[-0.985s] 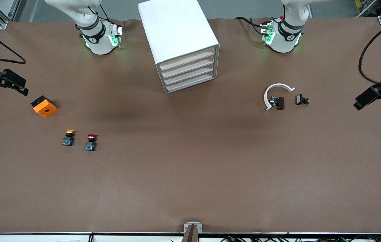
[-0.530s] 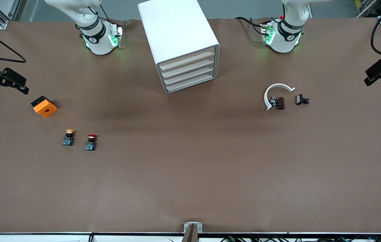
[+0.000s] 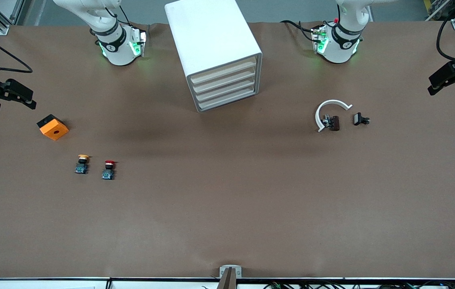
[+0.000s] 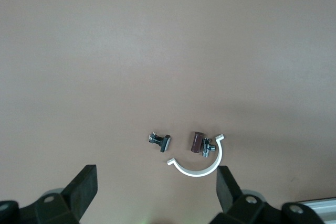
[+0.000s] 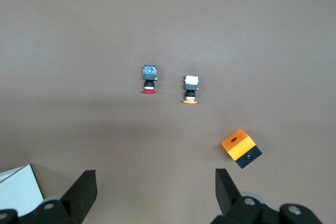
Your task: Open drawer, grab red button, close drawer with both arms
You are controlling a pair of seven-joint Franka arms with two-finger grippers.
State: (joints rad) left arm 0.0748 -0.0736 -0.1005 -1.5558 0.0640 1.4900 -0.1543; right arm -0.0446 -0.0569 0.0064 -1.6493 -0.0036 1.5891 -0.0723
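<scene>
the black two-finger right gripper (image 5: 156,195) has its jaws spread wide with nothing between them, up over the right arm's end of the brown table (image 3: 227,208). the black two-finger left gripper (image 4: 156,192) is likewise spread and empty, up over the left arm's end.

the tiny push button with a round red cap on a black and blue body (image 3: 108,169) lies toward the right arm's end, just beside a like button with a yellow-orange cap (image 3: 82,163). farther from the front camera than both sits an orange cube with a hole (image 3: 53,127).

the tall white box cabinet (image 3: 213,52) stands between the two bases, all four cream-fronted tray drawers (image 3: 223,83) shut.

toward the left arm's end lies a white curved half-ring clip (image 3: 329,109) touching a small brown and metal part (image 3: 332,122), with a small black part (image 3: 360,119) just beside.
</scene>
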